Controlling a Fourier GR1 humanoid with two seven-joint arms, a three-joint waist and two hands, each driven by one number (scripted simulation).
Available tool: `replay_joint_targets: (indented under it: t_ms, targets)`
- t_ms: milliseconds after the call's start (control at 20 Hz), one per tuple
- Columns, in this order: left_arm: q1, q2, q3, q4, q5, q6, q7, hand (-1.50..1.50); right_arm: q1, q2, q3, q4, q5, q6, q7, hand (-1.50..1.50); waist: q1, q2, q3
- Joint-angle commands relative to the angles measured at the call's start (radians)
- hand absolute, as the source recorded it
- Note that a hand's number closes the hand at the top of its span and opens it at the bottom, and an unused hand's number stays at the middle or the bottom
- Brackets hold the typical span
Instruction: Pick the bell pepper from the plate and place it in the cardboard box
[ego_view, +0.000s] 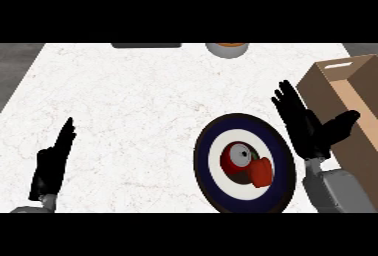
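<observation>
A red bell pepper (258, 171) lies on a round plate (210, 172) with a dark blue rim, white ring and red centre, low and right of the middle. My right hand (304, 125) stands open just right of the plate, fingers straight and pointing away, thumb spread toward the cardboard box (354, 107). The box sits open at the right edge, its brown inside showing. My left hand (53, 162) rests open at the lower left, fingers up, far from the plate.
The white speckled counter (140, 100) spreads across the view. A grey bowl with orange contents (227, 48) sits at the far edge, and a dark flat object (146, 45) lies at the top edge left of it.
</observation>
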Motion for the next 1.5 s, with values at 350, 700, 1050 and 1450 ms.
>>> replay_joint_targets:
  t_ms: [350, 700, 1050, 1450]
  targets:
    - [-0.094, -0.094, 0.072, -0.198, 0.182, -0.024, 0.052, 0.0, 0.308, -0.325, -0.22, 0.039, 0.262, -0.188, -0.119, 1.5, -0.034, 0.029, -0.006]
    - [-0.131, -0.105, 0.067, -0.228, 0.19, -0.029, 0.134, 0.0, 0.456, -0.3, -0.284, -0.12, 0.3, -0.177, -0.376, -1.5, 0.004, 0.032, -0.003]
    - [-0.106, -0.097, 0.066, -0.301, 0.2, -0.021, 0.177, 0.0, 0.584, -0.631, -0.211, -0.328, 0.372, 0.073, -0.078, -1.5, 0.006, 0.029, -0.008]
    - [-0.097, -0.135, 0.051, -0.241, 0.168, -0.044, 0.118, 0.0, 0.512, -0.683, -0.184, -0.666, 0.256, 0.2, 0.365, -1.5, 0.012, 0.034, -0.005]
